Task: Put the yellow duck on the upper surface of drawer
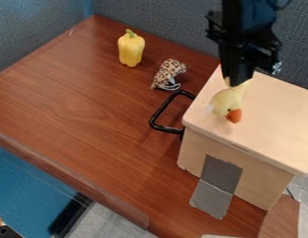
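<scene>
Well, has the yellow duck clamped in the claw, orange beak down, at the drawer's pale upper surface; can't tell whether resting there.

I have room to take my pincer low over the broad bare table, but the black handle juts from the drawer box, the spotted toy and yellow pepper stand near it, and a gray partition walls off the back.
</scene>
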Controlling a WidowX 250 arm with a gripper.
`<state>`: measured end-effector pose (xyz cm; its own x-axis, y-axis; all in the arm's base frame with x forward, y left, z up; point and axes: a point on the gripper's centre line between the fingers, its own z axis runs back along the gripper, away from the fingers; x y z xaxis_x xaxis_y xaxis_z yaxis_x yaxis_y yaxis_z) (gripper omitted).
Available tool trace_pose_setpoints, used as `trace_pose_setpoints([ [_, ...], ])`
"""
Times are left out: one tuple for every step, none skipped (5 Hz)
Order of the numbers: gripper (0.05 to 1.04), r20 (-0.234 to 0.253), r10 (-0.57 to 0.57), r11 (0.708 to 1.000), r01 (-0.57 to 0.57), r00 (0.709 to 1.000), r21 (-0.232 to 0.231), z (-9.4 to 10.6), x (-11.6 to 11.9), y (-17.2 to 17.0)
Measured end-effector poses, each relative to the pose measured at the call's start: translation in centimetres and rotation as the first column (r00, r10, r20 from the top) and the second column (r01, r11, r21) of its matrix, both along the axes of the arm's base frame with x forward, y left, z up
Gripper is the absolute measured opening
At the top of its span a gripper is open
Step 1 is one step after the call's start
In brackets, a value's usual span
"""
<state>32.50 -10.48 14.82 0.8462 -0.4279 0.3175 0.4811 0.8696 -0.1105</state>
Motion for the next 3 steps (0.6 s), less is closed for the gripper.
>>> trace_pose_setpoints([
  [0.212,0.017,0.013,0.999,-0.014,1.0,0.042,-0.1,0.2,0.2],
  [0.466,0.046,0.038,0.998,-0.04,0.998,0.055,0.9,0.1,0.6],
  [0.773,0.122,0.076,0.996,-0.08,0.99,0.032,4.3,0.0,0.9],
])
